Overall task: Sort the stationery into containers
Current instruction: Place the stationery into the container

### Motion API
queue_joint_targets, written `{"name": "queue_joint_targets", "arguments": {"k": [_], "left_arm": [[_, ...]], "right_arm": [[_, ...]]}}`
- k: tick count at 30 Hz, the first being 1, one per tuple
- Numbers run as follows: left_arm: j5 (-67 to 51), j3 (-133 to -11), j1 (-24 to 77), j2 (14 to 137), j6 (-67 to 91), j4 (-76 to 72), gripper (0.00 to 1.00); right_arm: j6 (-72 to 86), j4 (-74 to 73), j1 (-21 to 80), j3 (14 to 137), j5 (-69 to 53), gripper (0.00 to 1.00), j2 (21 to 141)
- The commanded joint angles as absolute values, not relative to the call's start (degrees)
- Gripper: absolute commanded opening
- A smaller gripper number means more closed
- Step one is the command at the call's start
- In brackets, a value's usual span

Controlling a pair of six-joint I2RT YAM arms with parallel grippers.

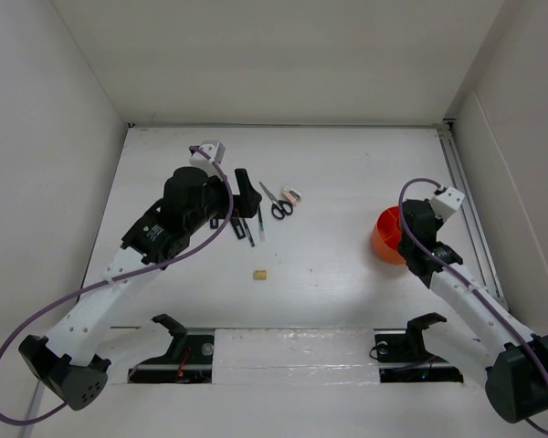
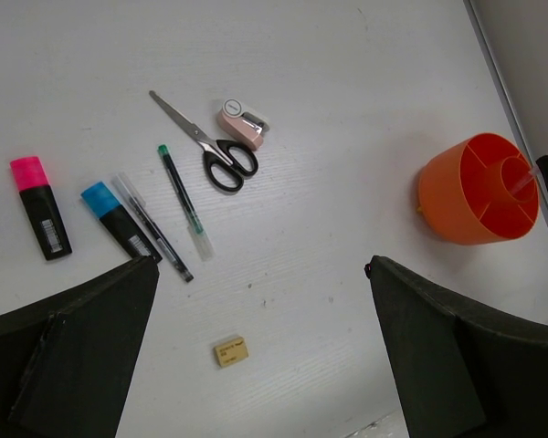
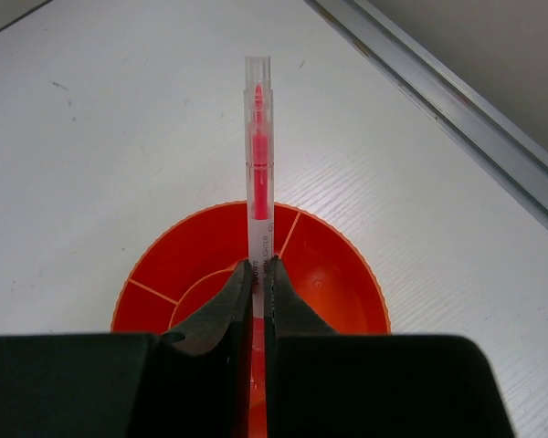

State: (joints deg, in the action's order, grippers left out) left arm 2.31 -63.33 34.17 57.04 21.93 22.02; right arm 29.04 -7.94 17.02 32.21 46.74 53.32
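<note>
My right gripper [image 3: 258, 266] is shut on the thin red-orange pen [image 3: 258, 137], which points down over the middle of the round orange cup [image 3: 347, 260]. The cup [image 1: 384, 239] stands at the table's right. My left gripper [image 2: 263, 265] hangs open above the table, nothing between its fingers [image 2: 73, 351]. A tan eraser [image 2: 231, 350] lies just below it. Farther out lie black-handled scissors [image 2: 210, 151], a pinkish-white piece [image 2: 245, 123], a green-tipped pen [image 2: 184, 201], a dark pen [image 2: 155, 233], a blue-black marker [image 2: 119, 222] and a pink-black marker [image 2: 39, 205].
White walls close in the table on the left, back and right. A metal rail [image 3: 457, 100] runs along the right edge beside the cup. The arm bases and a slot [image 1: 292, 351] sit at the near edge.
</note>
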Motion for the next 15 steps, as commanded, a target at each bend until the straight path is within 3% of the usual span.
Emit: {"name": "queue_joint_targets", "arguments": {"k": [1,3,12,15], "left_arm": [[1.0,-62.9,33.2,55.6,21.9,19.0,0.99],[1.0,-62.9,33.2,55.1,21.9,19.0,0.99],[0.4,-62.9,33.2,55.1,21.9,19.0,0.99],[0.4,-62.9,33.2,55.1,21.9,19.0,0.99]], "right_arm": [[29.8,-9.5,17.6,35.6,47.1,0.06,53.6],[29.8,-9.5,17.6,35.6,47.1,0.08,53.6],[31.0,-10.3,17.6,35.6,47.1,0.31,53.6],[31.0,-10.3,17.6,35.6,47.1,0.34,53.6]]}}
